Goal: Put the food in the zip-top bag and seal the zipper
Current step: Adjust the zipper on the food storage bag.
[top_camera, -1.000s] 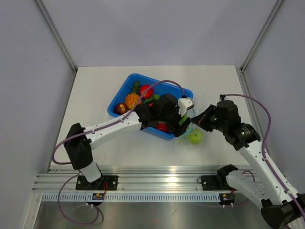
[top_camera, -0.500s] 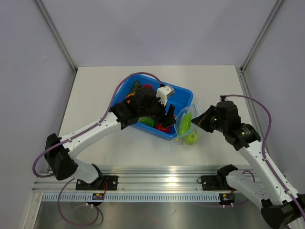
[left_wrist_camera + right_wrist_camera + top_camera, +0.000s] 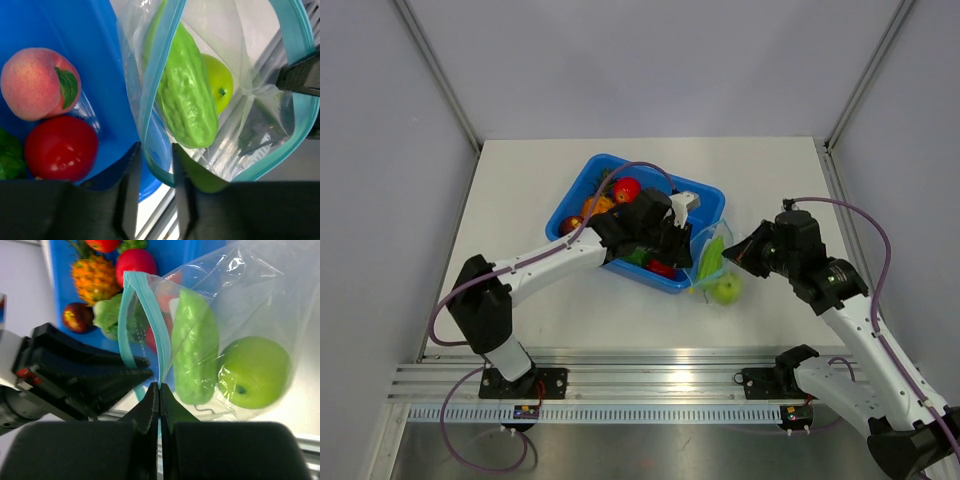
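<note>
I can read no text, label, brand, number or sign in any of my three views. The clear film of the zip-top bag (image 3: 260, 125) and the wall of the blue tray (image 3: 100, 50) show me no print I can read. On the rail, the small dark module below the left arm's base (image 3: 527, 411) and its twin below the right arm's base (image 3: 794, 415) carry tiny coloured marks, too small for me to make out.
</note>
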Motion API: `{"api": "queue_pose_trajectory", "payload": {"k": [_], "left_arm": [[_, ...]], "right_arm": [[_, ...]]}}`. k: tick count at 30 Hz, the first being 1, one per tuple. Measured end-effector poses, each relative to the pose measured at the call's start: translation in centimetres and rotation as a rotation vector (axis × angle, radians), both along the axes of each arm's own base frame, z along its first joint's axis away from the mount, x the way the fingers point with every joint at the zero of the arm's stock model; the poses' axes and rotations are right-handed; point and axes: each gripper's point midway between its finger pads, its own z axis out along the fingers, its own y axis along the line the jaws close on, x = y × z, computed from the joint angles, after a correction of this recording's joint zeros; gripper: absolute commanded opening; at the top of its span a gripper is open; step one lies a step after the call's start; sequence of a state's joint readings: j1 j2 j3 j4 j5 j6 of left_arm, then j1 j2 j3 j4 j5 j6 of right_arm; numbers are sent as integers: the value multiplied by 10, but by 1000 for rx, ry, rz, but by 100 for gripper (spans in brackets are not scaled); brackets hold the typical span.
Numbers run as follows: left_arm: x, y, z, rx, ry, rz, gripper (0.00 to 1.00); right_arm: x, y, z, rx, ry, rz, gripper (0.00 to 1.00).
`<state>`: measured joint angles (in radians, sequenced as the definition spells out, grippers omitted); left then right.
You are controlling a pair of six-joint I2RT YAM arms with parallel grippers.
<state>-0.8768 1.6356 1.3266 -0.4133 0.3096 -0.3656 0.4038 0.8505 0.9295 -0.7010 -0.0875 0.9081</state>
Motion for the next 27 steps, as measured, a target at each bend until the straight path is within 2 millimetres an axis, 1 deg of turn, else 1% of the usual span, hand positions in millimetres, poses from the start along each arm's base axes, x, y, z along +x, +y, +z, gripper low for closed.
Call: {"api": "queue_pose_trajectory", "payload": {"k": [1, 2, 5, 9, 10, 13, 16, 18, 20, 24, 26, 27], "left_arm": [[1, -2, -1, 1, 5, 1, 0], [2, -4, 0, 0, 11, 5, 0], [4, -7, 1, 0, 16, 6, 0], [4, -16, 10, -15, 18, -2, 0], [5, -20, 13, -16, 19, -6, 0], [5, -34, 18, -24, 20, -25, 0], [4, -42, 13, -8, 35, -39, 0], [2, -44, 6, 12, 51, -45, 0], [0, -43, 0, 30, 65, -47, 0], [-2, -40, -4, 48, 74, -48, 0], [-2, -39, -5, 54, 74, -48, 0], [-2, -39, -6, 57, 75, -49, 0]], "right_arm": [[-1, -2, -1, -15, 6, -1, 0], [-2, -6, -3, -41, 16, -8, 0], [-4, -28, -9, -169, 63, -63, 0], [-3, -56, -12, -341, 123, -124, 0], [-3, -59, -12, -365, 136, -125, 0], [-1, -56, -13, -375, 145, -105, 0], [1, -51, -8, -349, 120, -88, 0], [2, -52, -7, -354, 112, -88, 0], [2, -57, -13, -385, 131, -99, 0], [-2, -69, -35, -461, 195, -125, 0], [-6, -74, -39, -478, 203, -135, 0], [-6, -75, -38, -481, 198, -140, 0]]}}
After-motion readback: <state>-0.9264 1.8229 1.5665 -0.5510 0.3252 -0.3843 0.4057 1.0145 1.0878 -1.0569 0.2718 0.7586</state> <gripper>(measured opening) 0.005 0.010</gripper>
